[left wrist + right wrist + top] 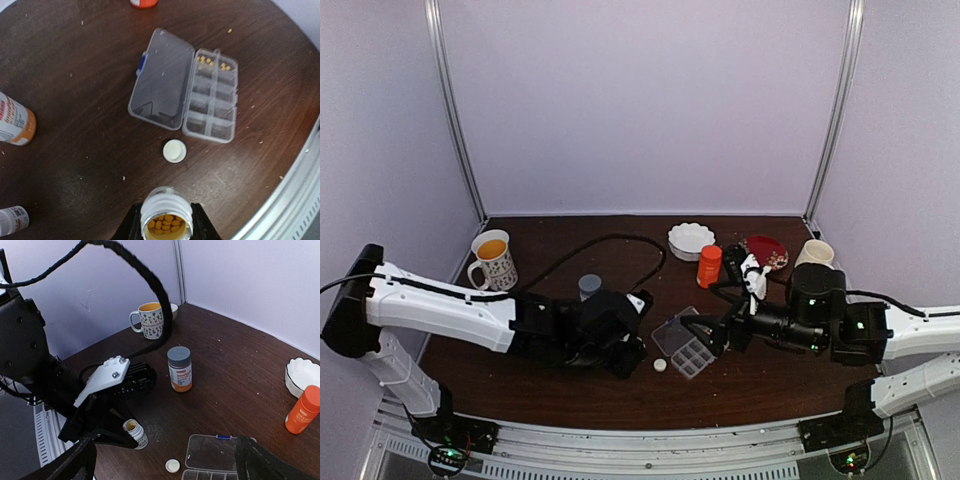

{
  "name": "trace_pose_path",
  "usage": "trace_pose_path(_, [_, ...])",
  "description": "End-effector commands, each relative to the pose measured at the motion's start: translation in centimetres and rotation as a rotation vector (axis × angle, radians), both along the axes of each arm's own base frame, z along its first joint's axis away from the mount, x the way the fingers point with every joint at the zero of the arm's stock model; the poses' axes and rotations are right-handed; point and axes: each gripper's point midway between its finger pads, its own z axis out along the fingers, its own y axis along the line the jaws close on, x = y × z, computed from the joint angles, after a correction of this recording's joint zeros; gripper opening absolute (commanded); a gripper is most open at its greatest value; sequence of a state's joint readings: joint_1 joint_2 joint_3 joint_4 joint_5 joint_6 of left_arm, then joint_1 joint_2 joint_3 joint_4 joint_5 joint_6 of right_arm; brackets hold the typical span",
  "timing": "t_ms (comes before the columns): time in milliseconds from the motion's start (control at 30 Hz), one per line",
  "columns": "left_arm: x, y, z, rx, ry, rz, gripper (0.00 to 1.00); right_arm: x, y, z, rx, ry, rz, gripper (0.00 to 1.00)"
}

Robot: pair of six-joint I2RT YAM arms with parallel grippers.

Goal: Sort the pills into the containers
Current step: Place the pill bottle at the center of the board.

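- Pills [202,60]: few, in 2 end cells of the open pill box [210,107], mid-table.
- Left gripper [166,227] clamped on uncapped white bottle [166,201]; white cap [174,150] lies just beside box.
- Right gripper [708,333]: jaws wide, empty, beside box.

A mug [493,260] stands far left on the table [740,395]. Bowl [691,240], orange bottle [709,266] and red plate [766,251] cluster back right.
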State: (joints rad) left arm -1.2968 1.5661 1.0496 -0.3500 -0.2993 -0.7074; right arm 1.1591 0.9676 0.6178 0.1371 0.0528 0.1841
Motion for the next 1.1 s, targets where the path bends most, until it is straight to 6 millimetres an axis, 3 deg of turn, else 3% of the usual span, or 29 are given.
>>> trace_pose_path(0, [0.9, -0.9, -3.9, 0.018, 0.029, 0.074, 0.15, 1.9, -4.1, -6.1, -0.164, 0.192, -0.197, 1.00])
trace_pose_path(167, [0.9, -0.7, -7.0, 0.096, 0.054, 0.097, 0.16, 3.7, -6.6, -9.0, -0.216, 0.318, -0.305, 1.00])
trace_pose_path(233, [0.9, -0.4, -7.5, 0.110, 0.057, 0.107, 0.16, 4.9, -8.8, -10.2, -0.286, 0.344, -0.433, 1.00])
trace_pose_path(333, [0.9, -0.1, -8.0, 0.119, 0.062, 0.118, 0.22, 6.4, -11.8, -12.6, -0.370, 0.454, -0.558, 0.89])
trace_pose_path(433, [0.9, -0.2, -8.2, 0.125, 0.064, 0.120, 0.30, 7.6, -13.9, -14.2, -0.411, 0.568, -0.620, 0.65])
trace_pose_path(500, [0.8, -0.3, -8.3, 0.129, 0.062, 0.118, 0.39, 8.2, -14.7, -14.8, -0.456, 0.605, -0.655, 0.61])
trace_pose_path(567, [0.8, -0.3, -8.4, 0.132, 0.062, 0.119, 0.50, 8.5, -15.2, -15.2, -0.525, 0.630, -0.669, 0.59])
trace_pose_path(667, [0.8, -0.1, -8.4, 0.134, 0.061, 0.128, 0.56, 9.4, -15.0, -15.3, -0.572, 0.648, -0.663, 0.47])
trace_pose_path(800, [0.8, -0.2, -8.3, 0.124, 0.064, 0.126, 0.61, 10.8, -14.9, -16.2, -0.577, 0.738, -0.658, 0.45])
trace_pose_path(833, [0.7, -0.4, -8.1, 0.119, 0.061, 0.121, 0.62, 10.9, -14.6, -16.6, -0.574, 0.764, -0.645, 0.40])
trace_pose_path(900, [0.7, -0.5, -7.3, 0.105, 0.050, 0.115, 0.62, 11.4, -14.5, -17.3, -0.574, 0.792, -0.647, 0.33])
trace_pose_path(1067, [0.7, -0.2, -4.9, 0.074, 0.019, 0.095, 0.63, 11.3, -14.9, -19.3, -0.611, 0.864, -0.648, 0.31])
